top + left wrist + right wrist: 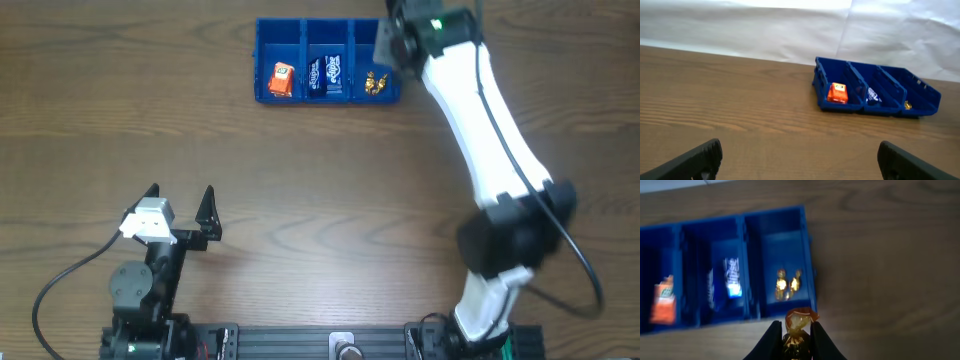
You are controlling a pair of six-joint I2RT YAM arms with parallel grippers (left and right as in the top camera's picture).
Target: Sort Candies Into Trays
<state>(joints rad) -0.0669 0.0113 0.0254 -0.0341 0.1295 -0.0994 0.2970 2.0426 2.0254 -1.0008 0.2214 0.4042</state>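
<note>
**Top view:** My left gripper (180, 195) is raised over the wood-grain table (300, 200). Its black fingers are spread wide and empty, well apart from the blue tray (261, 60) on the far side. The hard plastic tray has three oblong compartments side by side. An orange candy (282, 81) lies in the left one, blue-wrapped candies (326, 76) in the middle and gold candies (375, 84) in the right. My white-shelled right arm reaches to the tray's right end, where my right gripper (388, 45) hangs.

**Left wrist view:** My two fingers stand open over the wood. The blue tray (927, 97) lies ahead, before a creased white backdrop (740, 30). The orange candy (837, 93) leans at its compartment's near end, its label too small to read.

**Right wrist view:** My right gripper (795, 328) is clamped on a gold-foil candy (800, 316) with a crinkled wrapper flared at the top. It is held just outside the blue tray (810, 255), at the end of the compartment with the gold candies (786, 285). Print on the blue-wrapped candies (731, 277) is blurred.
</note>
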